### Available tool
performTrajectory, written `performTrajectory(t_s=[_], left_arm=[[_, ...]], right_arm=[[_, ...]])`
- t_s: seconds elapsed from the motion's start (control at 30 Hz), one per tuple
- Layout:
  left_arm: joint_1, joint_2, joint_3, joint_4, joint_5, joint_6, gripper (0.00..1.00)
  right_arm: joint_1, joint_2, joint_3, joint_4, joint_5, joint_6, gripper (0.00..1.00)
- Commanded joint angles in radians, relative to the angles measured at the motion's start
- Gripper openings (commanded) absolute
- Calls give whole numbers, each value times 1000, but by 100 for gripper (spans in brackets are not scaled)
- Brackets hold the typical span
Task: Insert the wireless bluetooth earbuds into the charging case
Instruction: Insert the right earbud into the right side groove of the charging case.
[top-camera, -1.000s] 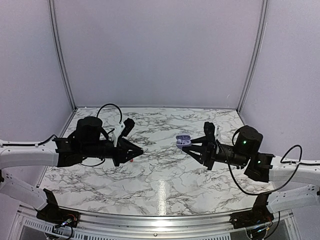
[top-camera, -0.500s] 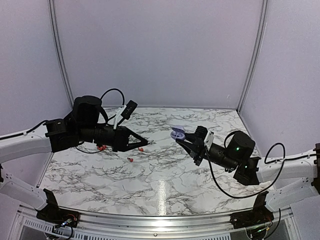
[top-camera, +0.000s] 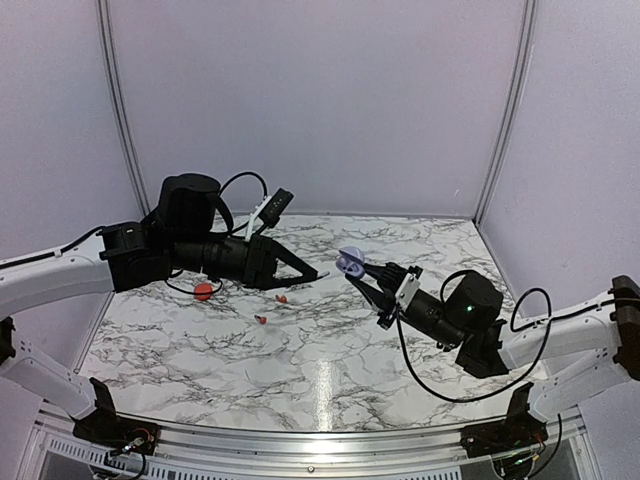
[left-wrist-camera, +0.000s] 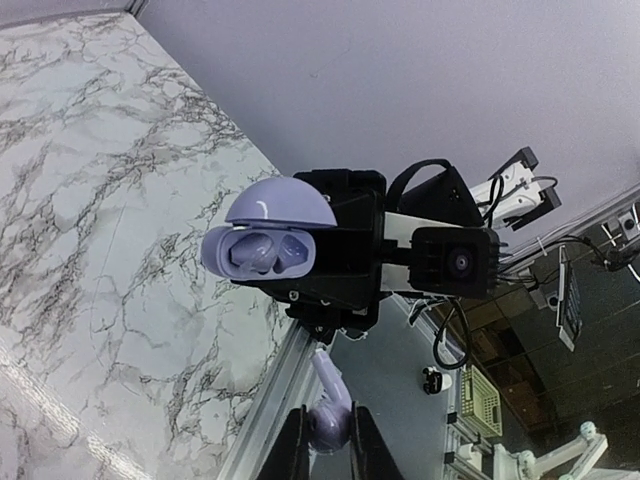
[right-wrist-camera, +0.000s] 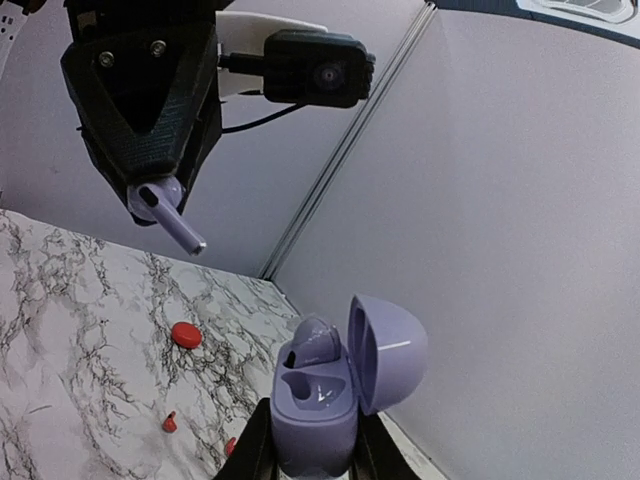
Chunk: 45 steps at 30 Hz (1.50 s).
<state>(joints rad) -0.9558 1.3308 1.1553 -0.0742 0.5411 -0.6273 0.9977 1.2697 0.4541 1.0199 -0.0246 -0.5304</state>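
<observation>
My left gripper (left-wrist-camera: 328, 430) is shut on a lilac earbud (left-wrist-camera: 331, 412), stem pointing away, held in the air. My right gripper (right-wrist-camera: 312, 445) is shut on an open lilac charging case (right-wrist-camera: 314, 405) with its lid (right-wrist-camera: 388, 350) tipped back. One lilac earbud (right-wrist-camera: 316, 342) sits in the case and the other well is empty. In the top view the left gripper (top-camera: 321, 273) and the case (top-camera: 349, 264) face each other a short gap apart above the table. Two tiny red earbuds (top-camera: 281, 298) (top-camera: 261, 319) lie on the marble below.
A round red case (top-camera: 204, 290) lies on the marble table (top-camera: 330, 360) under the left arm, and also shows in the right wrist view (right-wrist-camera: 185, 334). Pale walls close the back and both sides. A black cable loops over the left arm (top-camera: 240, 185).
Both arms have come together. The right gripper has turned the open case towards the left gripper, which has climbed and moved right with the lilac earbud.
</observation>
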Motion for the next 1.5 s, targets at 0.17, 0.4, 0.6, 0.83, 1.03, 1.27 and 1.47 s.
performTrajectory(t_s=[0.17,0.4,0.6,0.83,1.03,1.27,1.47], left_arm=[[-4,41,46,14,-9,-215,12],[-6,43,32,62,-29,-292,12],[-6,51,27,65,-30,-327,12],[-6,57,17,65,-35,-339,12],[-6,65,14,65,-27,-344,12],[-6,85,15,65,-15,-353,11],[-8,96,17,65,-6,-357,11]], right_arm=[[48,58,-1,141,86,-117,0],[74,104,4,189,94,-144,0],[96,145,17,220,113,-163,0],[107,165,9,249,136,-154,0],[107,170,14,253,145,-156,0],[107,178,16,262,149,-163,0],[107,180,15,266,151,-159,0]])
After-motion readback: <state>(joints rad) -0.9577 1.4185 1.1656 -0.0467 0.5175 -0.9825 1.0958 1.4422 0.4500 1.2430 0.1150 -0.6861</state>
